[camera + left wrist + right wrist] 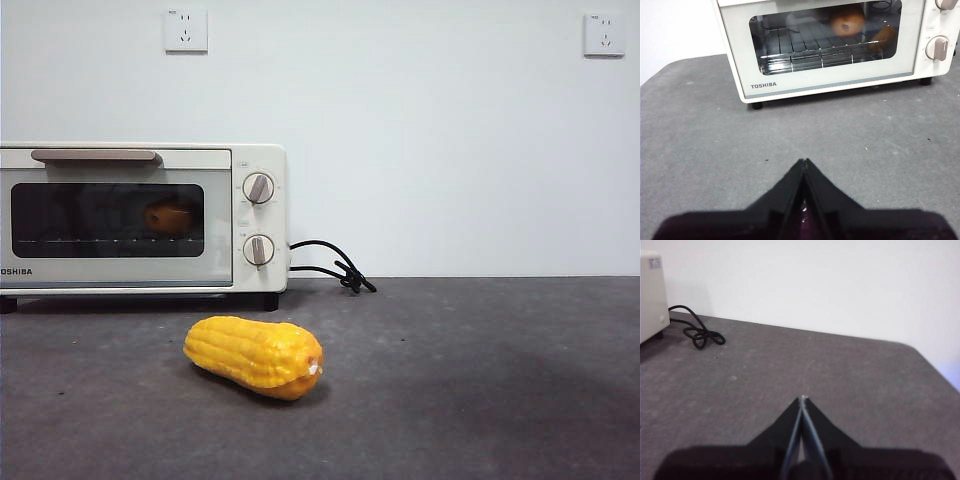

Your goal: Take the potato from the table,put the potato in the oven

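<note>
The orange-brown potato [168, 217] lies on the wire rack inside the cream-white oven [215, 158], behind its closed dark glass door. The left wrist view shows the potato [846, 21] through the glass, with a fainter reflection beside it. My left gripper [803, 161] is shut and holds nothing, pulled back over the grey table [715, 140] in front of the oven [830, 77]. Off to the oven's right side, my right gripper [802, 398] is shut and empty above the table [850, 375]. Neither arm shows in the front view.
A bright yellow corn cob [254, 355] lies on the table in front of the oven. The oven's black cord [335, 265] coils by the wall; the right wrist view shows the cord [699, 332] too. A white wall with two sockets stands behind.
</note>
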Controlling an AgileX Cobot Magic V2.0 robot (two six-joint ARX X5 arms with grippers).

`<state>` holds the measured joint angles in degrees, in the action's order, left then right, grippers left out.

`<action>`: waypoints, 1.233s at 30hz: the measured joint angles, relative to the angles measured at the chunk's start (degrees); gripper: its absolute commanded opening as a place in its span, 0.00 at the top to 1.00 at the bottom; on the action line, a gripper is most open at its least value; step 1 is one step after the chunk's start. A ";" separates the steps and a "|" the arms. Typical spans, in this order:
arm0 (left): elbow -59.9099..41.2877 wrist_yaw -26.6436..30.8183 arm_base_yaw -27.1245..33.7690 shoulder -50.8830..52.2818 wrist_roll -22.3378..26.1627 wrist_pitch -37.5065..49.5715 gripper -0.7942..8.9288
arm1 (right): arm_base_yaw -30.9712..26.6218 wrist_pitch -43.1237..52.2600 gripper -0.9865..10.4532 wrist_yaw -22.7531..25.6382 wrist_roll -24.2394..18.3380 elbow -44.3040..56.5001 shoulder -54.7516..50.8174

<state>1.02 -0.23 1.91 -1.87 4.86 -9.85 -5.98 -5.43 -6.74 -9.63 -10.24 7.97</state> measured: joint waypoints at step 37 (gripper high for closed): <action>0.00 0.00 0.00 -0.76 -0.02 0.02 0.92 | 2.23 -5.35 0.91 11.23 7.78 8.87 -7.41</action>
<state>1.02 -0.23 1.91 -2.63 4.84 -9.82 -3.75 -10.79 4.49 -1.85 -1.37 0.56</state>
